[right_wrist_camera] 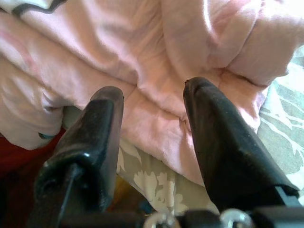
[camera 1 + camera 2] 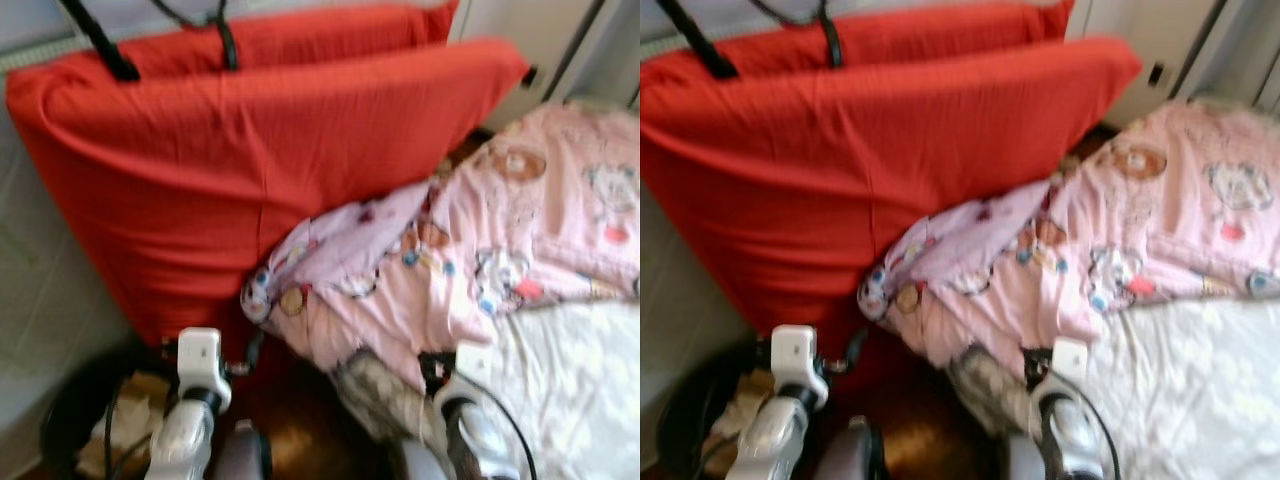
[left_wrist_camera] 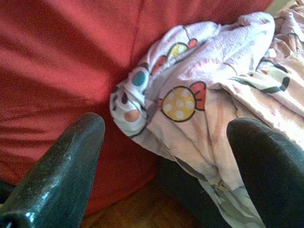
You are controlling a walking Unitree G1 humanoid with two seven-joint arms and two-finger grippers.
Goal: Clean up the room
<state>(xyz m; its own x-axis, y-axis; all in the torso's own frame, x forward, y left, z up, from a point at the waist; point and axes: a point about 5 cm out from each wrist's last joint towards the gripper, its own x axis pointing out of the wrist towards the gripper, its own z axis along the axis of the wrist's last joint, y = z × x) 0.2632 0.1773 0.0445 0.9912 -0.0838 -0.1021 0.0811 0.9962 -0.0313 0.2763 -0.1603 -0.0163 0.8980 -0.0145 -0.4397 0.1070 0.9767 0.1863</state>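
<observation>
At the bed's near edge, the pink quilt lies rumpled, its corner trailing toward the red mattress. The right gripper hovers just over its folds, fingers wide and empty, and is nearer. The left gripper, also wide, faces the quilt's printed corner against the mattress.

A bed is seen at the right, covered by a white patterned sheet. A pink cartoon-print blanket is bunched across its far part, one corner spilling left against red cushions.
</observation>
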